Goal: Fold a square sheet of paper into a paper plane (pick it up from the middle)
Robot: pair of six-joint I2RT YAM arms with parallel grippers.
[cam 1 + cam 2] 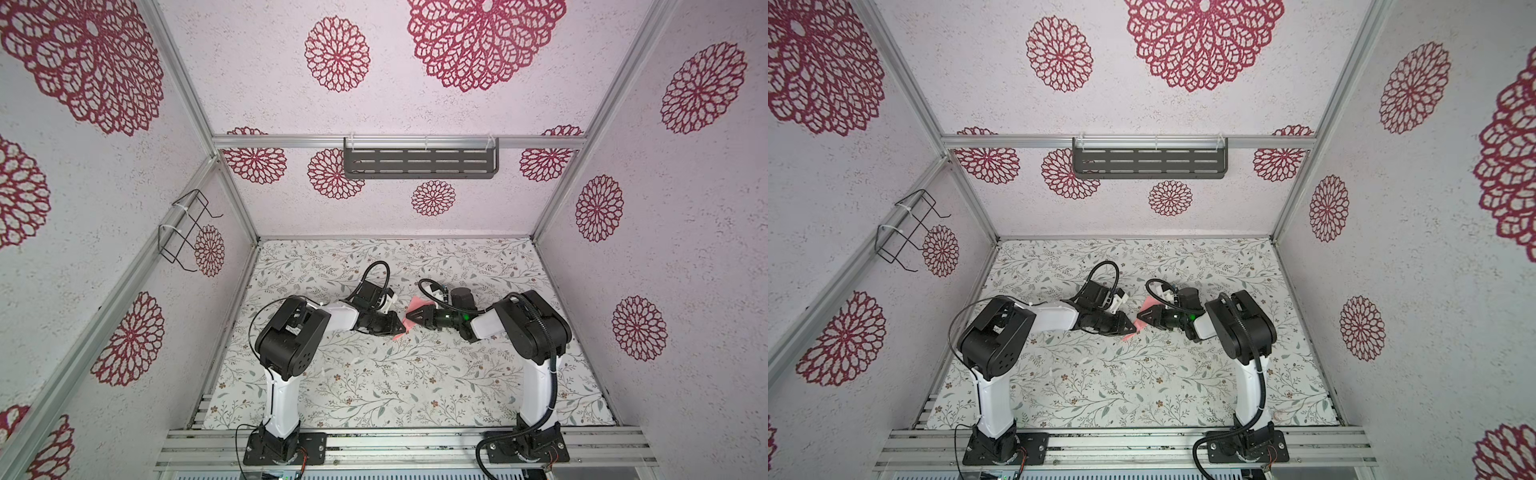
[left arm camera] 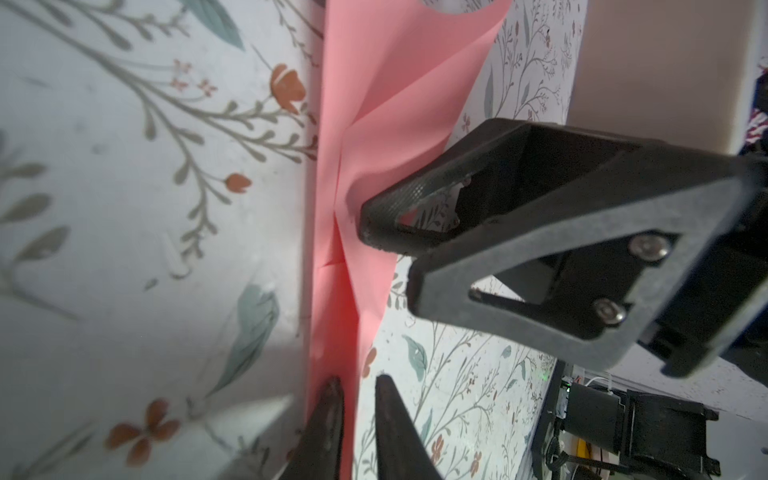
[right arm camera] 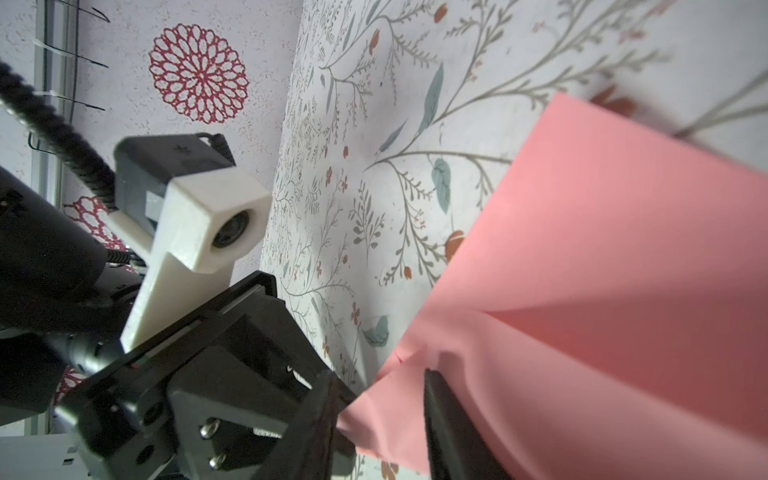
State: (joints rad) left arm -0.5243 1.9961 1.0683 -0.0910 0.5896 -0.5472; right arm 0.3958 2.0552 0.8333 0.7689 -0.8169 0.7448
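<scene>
Step in hand, as judged: a regrasp partway through folding; the salmon-pink sheet of paper [image 2: 374, 104] already carries a long centre crease and angled flaps; folding not yet finished.

Position: the sheet appears to rest on the floral tablecloth [image 2: 124, 208]; it sits between the two grippers, which meet almost tip to tip in both top views.

Right gripper [image 3: 378, 395]: jaws partly apart, the folded body of the sheet between them; one fingertip dents the paper in the left wrist view; not clamped on the sheet.

Left gripper [image 2: 357, 386]: jaws narrow, a slim gap; one edge of the sheet runs between the fingertips against one finger, cloth showing beside the other; not clamped, as far as seen.

Next move, judged: left takes a flap or the crease just beyond right's fingertips; a light pinch, since thin paper crumples; right needs a firm hold.

Count: one sheet; two grippers; one tablecloth; one slotted shelf [image 1: 419, 162]; one wire rack [image 1: 187, 230].
</scene>
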